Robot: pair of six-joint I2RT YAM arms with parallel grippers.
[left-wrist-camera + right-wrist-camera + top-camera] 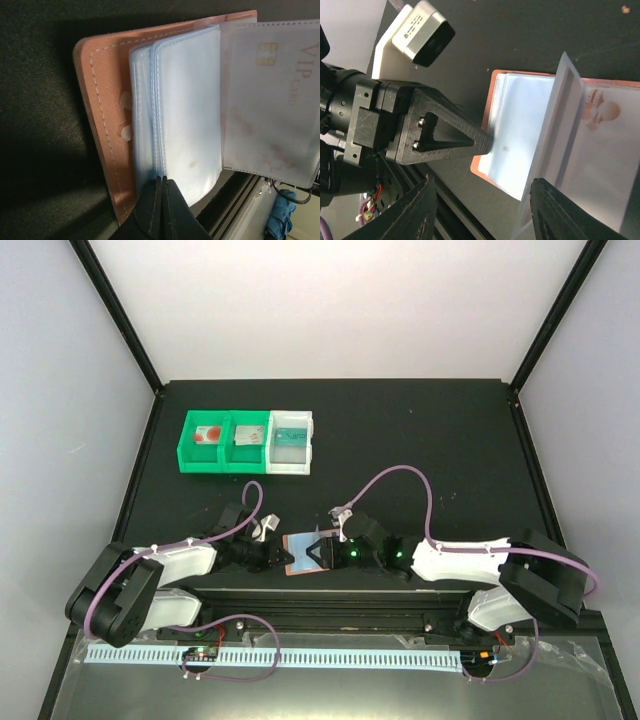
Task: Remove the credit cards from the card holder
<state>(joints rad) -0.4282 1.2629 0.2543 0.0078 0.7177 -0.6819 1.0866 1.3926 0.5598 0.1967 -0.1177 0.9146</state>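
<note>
Card holder (pixel 100 125), stitched salmon cover, glossy blue sleeves (pixel 185 100) pinched by closed left end effector (pixel 161 182), right end effector (pixel 482 185) open.

A matte black table (pixel 420 440) carries everything. Toward 11 o'clock from its centre stands a green two-compartment bin (pixel 225 464), with a white bin (pixel 291 467) touching its 3 o'clock side. At 6 o'clock, near the front edge, the salmon-pink card holder (pixel 297 552) lies open.
</note>
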